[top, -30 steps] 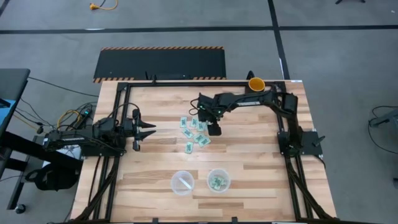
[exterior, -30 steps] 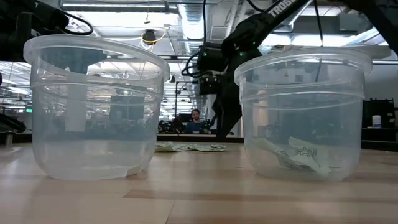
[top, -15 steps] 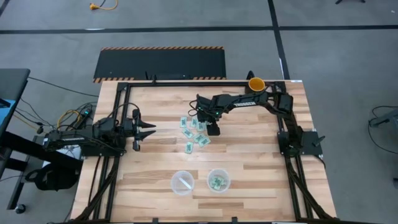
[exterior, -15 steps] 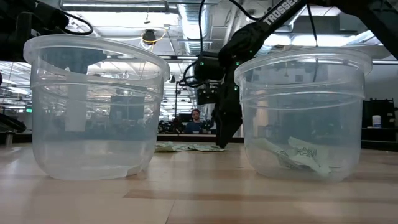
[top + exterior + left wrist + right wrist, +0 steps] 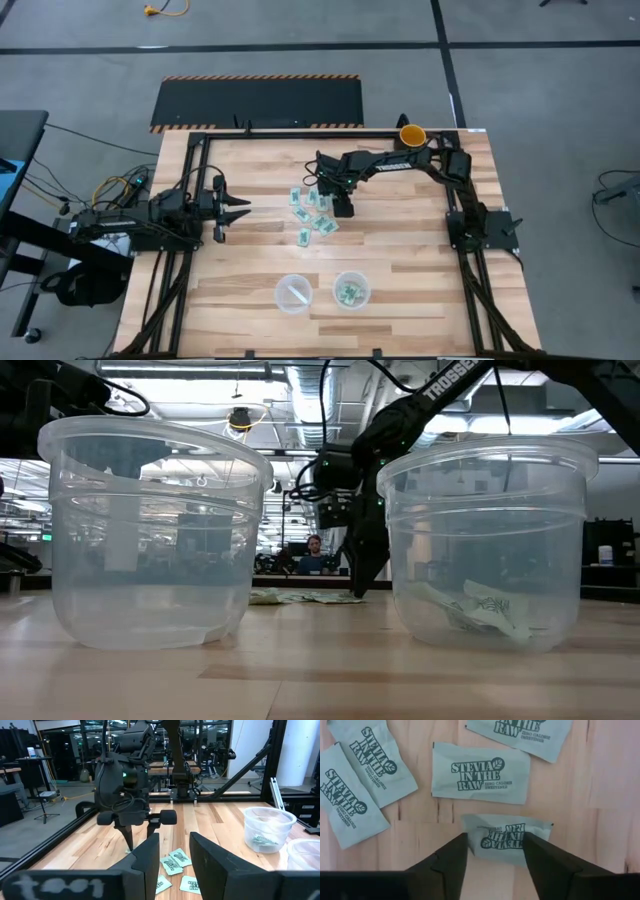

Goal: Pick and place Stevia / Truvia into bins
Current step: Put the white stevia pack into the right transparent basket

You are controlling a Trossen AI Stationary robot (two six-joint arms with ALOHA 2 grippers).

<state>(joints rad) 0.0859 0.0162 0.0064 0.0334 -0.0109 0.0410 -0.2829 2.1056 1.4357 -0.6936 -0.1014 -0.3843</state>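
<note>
Several light green Stevia packets (image 5: 313,213) lie flat on the wooden table's middle. My right gripper (image 5: 343,210) points down at the group's right side. It is open, and its fingertips (image 5: 358,592) are at table level. In the right wrist view one packet (image 5: 507,839) lies across the gap between its fingers (image 5: 495,852). Two clear bins stand near the front edge: the left one (image 5: 293,293) and the right one (image 5: 351,289), which has packets (image 5: 490,607) in it. My left gripper (image 5: 243,208) waits open and level at the table's left. My right gripper comes from above, pointing down, one finger over each end of a single flat packet (image 5: 475,827). The packet lies flat on the table, its long side running from finger to finger. Whether the fingertips touch it I cannot tell.
A yellow mug (image 5: 412,135) stands at the far right corner. Other packets (image 5: 480,772) lie close beside the one under my right gripper. Black frame rails (image 5: 300,133) run along the table's far edge and sides. Bare wood (image 5: 420,250) lies to the right of the bins.
My right gripper has come down onto the packet group until its fingertips reached table level, and is now closing. The packets and bins have kept their places.
</note>
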